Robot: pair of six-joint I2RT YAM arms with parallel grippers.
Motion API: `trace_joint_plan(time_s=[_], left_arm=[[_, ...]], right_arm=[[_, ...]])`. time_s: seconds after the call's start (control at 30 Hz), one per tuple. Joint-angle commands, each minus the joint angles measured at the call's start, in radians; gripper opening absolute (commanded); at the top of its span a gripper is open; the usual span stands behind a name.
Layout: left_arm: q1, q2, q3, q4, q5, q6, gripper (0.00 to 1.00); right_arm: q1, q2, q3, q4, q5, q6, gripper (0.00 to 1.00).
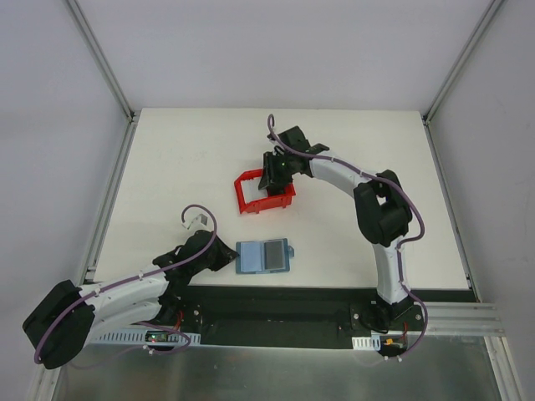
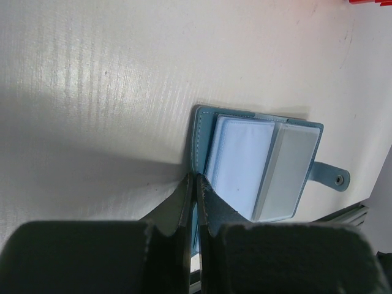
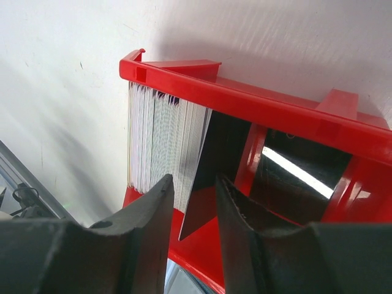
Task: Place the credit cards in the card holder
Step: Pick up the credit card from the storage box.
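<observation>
Seen from above, the right gripper [image 3: 193, 211], part-open, straddles an upright dark card [image 3: 223, 150] among the credit cards [image 3: 159, 141] in the red bin [image 3: 245, 101]; the card holder [image 1: 263, 256] lies open at 6 o'clock from it, with the clenched left gripper [image 2: 195, 180] at its 9 o'clock edge.

A flat white rectangular bench [image 1: 184, 159] sits enclosed by plain pale grey walls [image 1: 276, 50], with silver aluminium frame bars [image 1: 99, 57] rising at its far corners.

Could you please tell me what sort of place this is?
Likely a robotics lab test cell: a white table edged by aluminium rails, plain grey walls, and two arms bolted at its near edge.
</observation>
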Motion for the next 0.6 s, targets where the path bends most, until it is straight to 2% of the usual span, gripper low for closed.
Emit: trace_joint_plan(time_s=[0.0,0.37,0.5,0.57], left_arm=[[-0.002,0.012,0.021,0.027,0.004,-0.003,0.00],[-0.002,0.024,0.021,0.033,0.004,-0.003,0.00],[-0.004,0.032,0.024,0.041,0.011,-0.001,0.00],[-0.002,0.035,0.026,0.042,0.015,0.000,0.00]], right_arm=[[-0.004,-0.075,-0.001,0.025,-0.013,0.006,0.35],[-0.013,-0.089,-0.009,0.028,-0.013,0.011,0.30],[-0.017,-0.092,-0.016,0.037,-0.022,0.022,0.27],[-0.017,-0.089,-0.020,0.043,-0.026,0.028,0.22]])
